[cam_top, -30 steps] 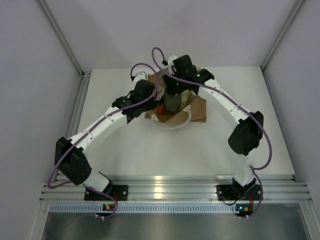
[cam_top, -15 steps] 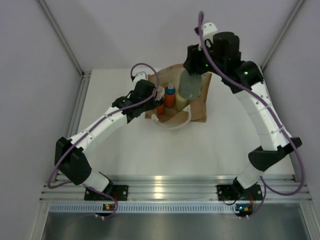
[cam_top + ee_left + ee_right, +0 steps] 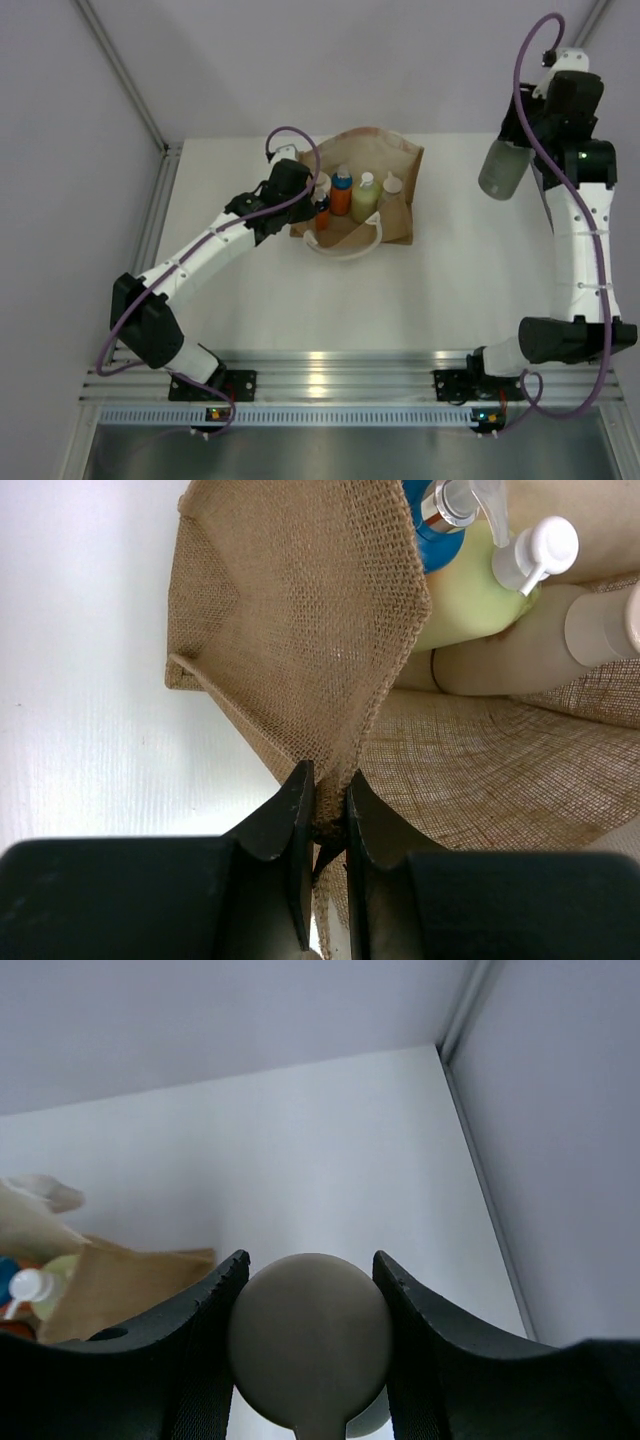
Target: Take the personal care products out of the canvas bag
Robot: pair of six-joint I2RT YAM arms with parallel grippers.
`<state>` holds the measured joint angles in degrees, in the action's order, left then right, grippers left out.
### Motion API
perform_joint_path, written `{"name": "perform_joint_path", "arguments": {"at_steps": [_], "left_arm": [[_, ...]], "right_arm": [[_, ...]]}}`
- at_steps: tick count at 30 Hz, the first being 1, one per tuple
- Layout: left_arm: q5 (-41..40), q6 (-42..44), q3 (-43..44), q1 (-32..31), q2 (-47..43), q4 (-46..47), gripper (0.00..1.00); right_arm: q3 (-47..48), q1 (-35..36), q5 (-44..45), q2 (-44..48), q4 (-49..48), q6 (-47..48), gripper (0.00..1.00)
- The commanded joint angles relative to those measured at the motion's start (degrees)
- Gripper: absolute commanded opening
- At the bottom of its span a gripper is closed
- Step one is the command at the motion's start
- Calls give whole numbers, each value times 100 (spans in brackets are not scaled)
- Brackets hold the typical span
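The canvas bag (image 3: 404, 212) lies open at the back middle of the table. My left gripper (image 3: 303, 197) is shut on its left rim, and the left wrist view shows the woven edge (image 3: 300, 610) pinched at my left gripper (image 3: 328, 798). Inside the bag stand an orange bottle with a blue cap (image 3: 341, 194), a yellow-green bottle (image 3: 364, 202), a tan bottle (image 3: 392, 186) and a smaller orange bottle (image 3: 320, 213). My right gripper (image 3: 517, 142) is shut on the grey-green bottle (image 3: 498, 170) and holds it high over the table's right side. The bottle (image 3: 308, 1335) fills the gap between the fingers (image 3: 200, 1330).
The bag's white looped handle (image 3: 350, 246) lies on the table in front of the bag. Grey walls close in the left, back and right. A metal rail (image 3: 330, 380) runs along the near edge by the arm bases.
My right gripper has lifted the grey-green bottle out of the bag and swung it up and to the right. The left gripper has kept hold of the bag rim.
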<state>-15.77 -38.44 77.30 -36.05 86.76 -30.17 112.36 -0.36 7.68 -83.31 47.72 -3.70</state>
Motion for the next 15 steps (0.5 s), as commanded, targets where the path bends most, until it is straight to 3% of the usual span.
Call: {"name": "perform_joint_path", "arguments": {"at_steps": [1,8,15], "left_arm": [[547,214,13,-16,280,-727,0],[1066,380,136,-24,297,-744,0],[1374,670,233,-16,359,-841,0]], "right_arm": [[-809,-306,164,104,-1316,-314,0],[-3364,-623,-144,113,-3557,-535,0],[-5011,-632,-461,350,-5570,-728,0]]}}
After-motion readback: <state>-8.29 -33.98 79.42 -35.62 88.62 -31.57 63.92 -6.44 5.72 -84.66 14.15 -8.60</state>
